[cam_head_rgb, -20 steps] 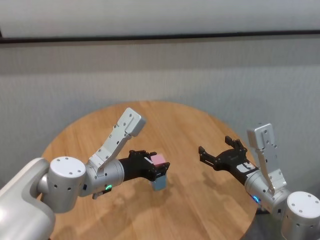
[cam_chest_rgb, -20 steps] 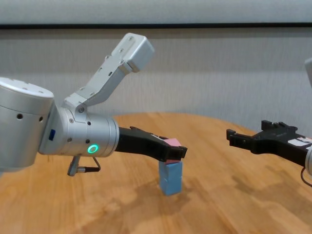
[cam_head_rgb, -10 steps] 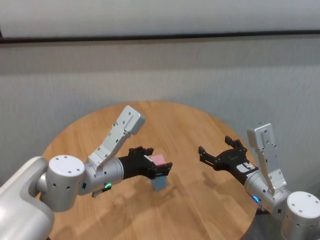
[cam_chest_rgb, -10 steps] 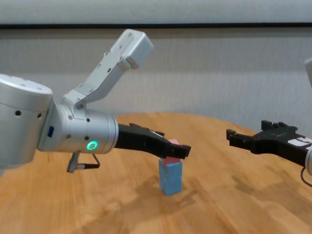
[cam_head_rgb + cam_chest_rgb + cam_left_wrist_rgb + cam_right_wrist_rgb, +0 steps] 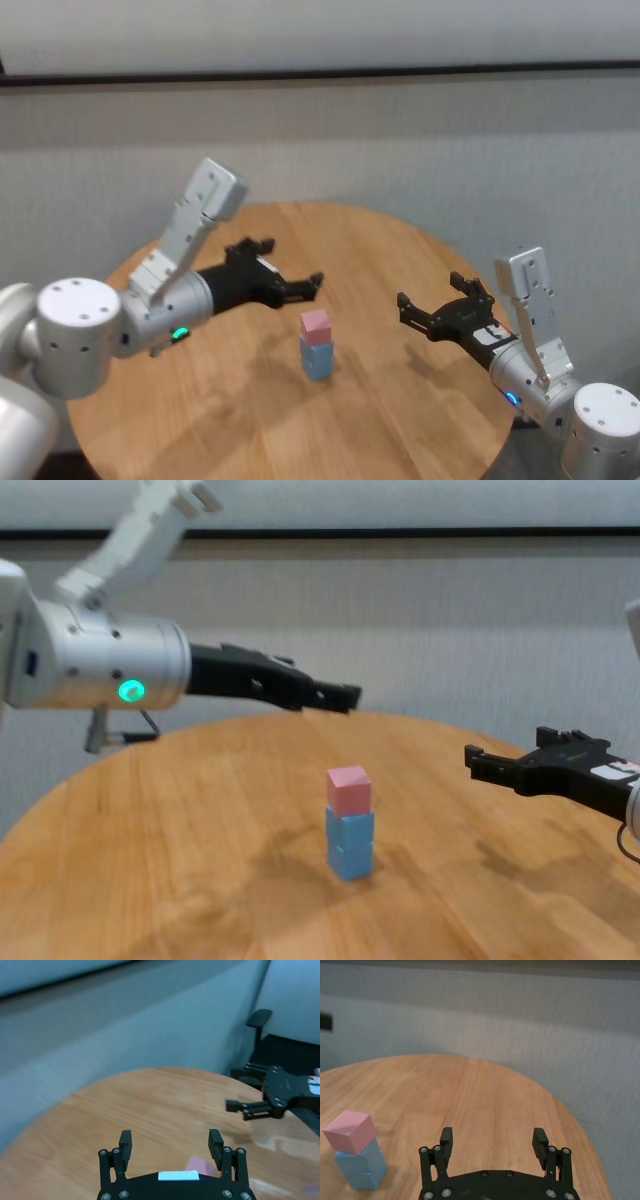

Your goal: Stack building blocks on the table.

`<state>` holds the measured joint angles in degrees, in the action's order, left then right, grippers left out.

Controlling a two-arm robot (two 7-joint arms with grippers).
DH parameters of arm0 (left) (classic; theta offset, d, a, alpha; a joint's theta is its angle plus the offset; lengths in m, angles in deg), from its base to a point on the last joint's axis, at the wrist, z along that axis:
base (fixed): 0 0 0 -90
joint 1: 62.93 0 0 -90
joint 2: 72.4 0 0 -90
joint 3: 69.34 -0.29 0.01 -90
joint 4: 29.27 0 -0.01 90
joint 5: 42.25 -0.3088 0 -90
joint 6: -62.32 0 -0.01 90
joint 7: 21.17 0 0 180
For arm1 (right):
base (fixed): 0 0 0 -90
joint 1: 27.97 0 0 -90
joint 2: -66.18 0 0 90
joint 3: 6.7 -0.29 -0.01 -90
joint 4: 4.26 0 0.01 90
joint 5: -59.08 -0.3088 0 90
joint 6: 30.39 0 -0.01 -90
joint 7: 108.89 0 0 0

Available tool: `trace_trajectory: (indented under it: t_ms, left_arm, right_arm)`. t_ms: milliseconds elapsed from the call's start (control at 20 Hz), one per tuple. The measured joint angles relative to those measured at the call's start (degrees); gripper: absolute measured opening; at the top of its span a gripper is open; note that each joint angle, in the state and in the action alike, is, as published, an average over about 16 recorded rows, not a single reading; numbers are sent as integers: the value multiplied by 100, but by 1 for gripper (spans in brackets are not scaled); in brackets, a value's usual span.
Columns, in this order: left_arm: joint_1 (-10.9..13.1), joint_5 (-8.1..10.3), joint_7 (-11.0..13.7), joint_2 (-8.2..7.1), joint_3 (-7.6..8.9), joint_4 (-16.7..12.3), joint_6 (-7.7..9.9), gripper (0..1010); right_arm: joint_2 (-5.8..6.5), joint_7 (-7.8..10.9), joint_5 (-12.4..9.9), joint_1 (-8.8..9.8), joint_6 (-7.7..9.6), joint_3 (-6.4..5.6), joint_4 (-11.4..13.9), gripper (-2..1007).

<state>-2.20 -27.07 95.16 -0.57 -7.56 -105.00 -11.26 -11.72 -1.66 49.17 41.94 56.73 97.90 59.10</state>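
Three-cube stack upright mid-worktop (image 5: 400, 400), long axis vertical.
Pink cube (image 5: 316, 323) tops two light blue cubes (image 5: 317, 358). My left jaws (image 5: 290, 275) spread, empty, above it; right jaws (image 5: 437, 305) spread, apart.

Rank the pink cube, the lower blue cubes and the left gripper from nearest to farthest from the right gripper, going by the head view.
1. pink cube: top of the stack, toward the robot's left of the right gripper.
2. blue cubes: directly beneath the pink one; nearly the same distance, too close to separate confidently.
3. left gripper: open, raised beyond the stack, on the left side of the table.
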Motion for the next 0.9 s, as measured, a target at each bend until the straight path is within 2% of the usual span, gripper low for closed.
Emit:
trace_trajectory:
  t_ms: [200, 400, 900]
  left_arm:
    - [75, 26, -75, -171, 120, -312, 33, 1002]
    - [126, 19, -127, -290, 189, -495, 50, 1003]
    - [158, -1, -146, -360, 222, -575, 72, 1003]
  right_arm:
    - [0, 0, 0, 0, 0, 0, 0, 1005]
    - [0, 0, 0, 0, 0, 0, 0, 1005]
    - [0, 0, 0, 0, 0, 0, 0, 1005]
